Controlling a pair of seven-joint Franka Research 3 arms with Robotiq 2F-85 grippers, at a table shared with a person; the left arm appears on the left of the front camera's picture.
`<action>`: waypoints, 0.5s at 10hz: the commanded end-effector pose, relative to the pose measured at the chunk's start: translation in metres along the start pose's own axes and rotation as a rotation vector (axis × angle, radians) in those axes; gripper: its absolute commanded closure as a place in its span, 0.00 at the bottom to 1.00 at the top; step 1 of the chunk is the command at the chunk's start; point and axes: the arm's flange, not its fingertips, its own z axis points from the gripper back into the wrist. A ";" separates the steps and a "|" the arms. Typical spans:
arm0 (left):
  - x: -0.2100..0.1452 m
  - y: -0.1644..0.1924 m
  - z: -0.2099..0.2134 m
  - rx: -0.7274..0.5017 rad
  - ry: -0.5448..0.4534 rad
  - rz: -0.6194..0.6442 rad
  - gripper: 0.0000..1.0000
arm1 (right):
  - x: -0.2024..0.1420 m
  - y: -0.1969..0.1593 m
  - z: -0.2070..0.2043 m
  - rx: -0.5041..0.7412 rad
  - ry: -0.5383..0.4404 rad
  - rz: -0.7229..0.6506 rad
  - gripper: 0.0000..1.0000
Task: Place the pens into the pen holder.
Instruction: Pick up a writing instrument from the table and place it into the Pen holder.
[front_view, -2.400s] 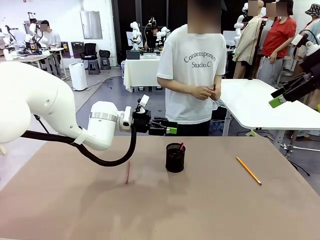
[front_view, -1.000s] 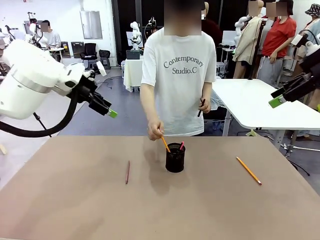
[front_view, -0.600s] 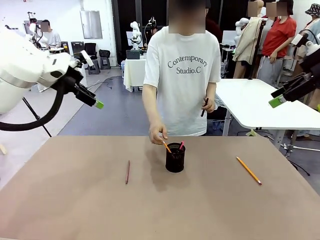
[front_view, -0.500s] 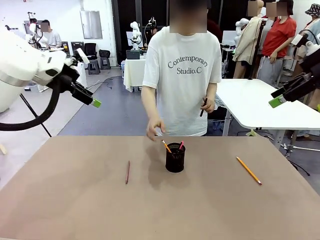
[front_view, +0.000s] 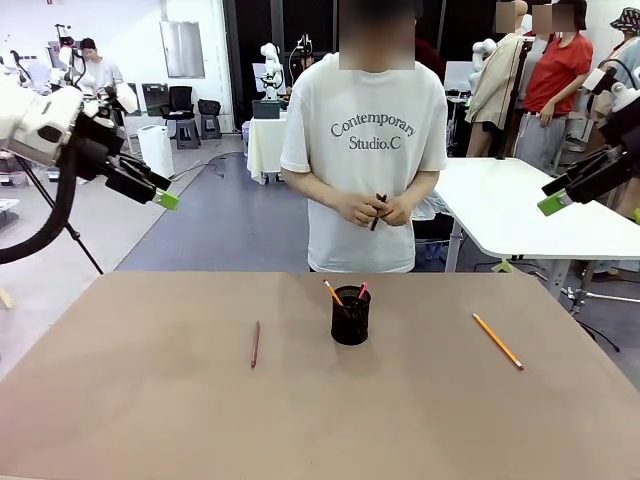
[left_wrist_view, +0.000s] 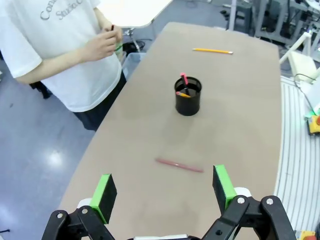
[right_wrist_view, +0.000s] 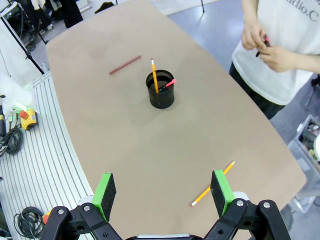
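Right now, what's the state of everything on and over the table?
Holder: upright, two sticks inside.
Orange pencil: leaning in holder.
Pink-tipped pen: leaning in holder.
Red-brown pen: flat on table.
Yellow pencil: flat on table.
Dark pen: in person's hands.
Left gripper: open, empty.
Right gripper: open, empty.

Grey-blue floor (front_view: 230, 220), white table (front_view: 520, 205) right, draped table (front_view: 282, 148), black chairs (front_view: 181, 101) behind.

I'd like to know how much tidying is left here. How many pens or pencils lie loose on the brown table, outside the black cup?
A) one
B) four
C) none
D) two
D: in the front view a reddish-brown pen lies flat to the left of the pen holder, and a yellow pencil lies flat to its right. Both are on the table and apart from the cup.
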 end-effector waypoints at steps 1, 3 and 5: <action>-0.006 -0.003 0.013 -0.043 -0.030 -0.016 0.00 | 0.000 0.000 0.000 0.006 -0.016 0.005 0.00; -0.006 -0.005 0.014 -0.070 -0.048 -0.020 0.00 | 0.000 0.000 0.000 0.006 -0.016 0.005 0.00; -0.006 -0.012 0.017 -0.080 -0.043 -0.010 0.00 | 0.000 0.000 0.000 0.006 -0.016 0.005 0.00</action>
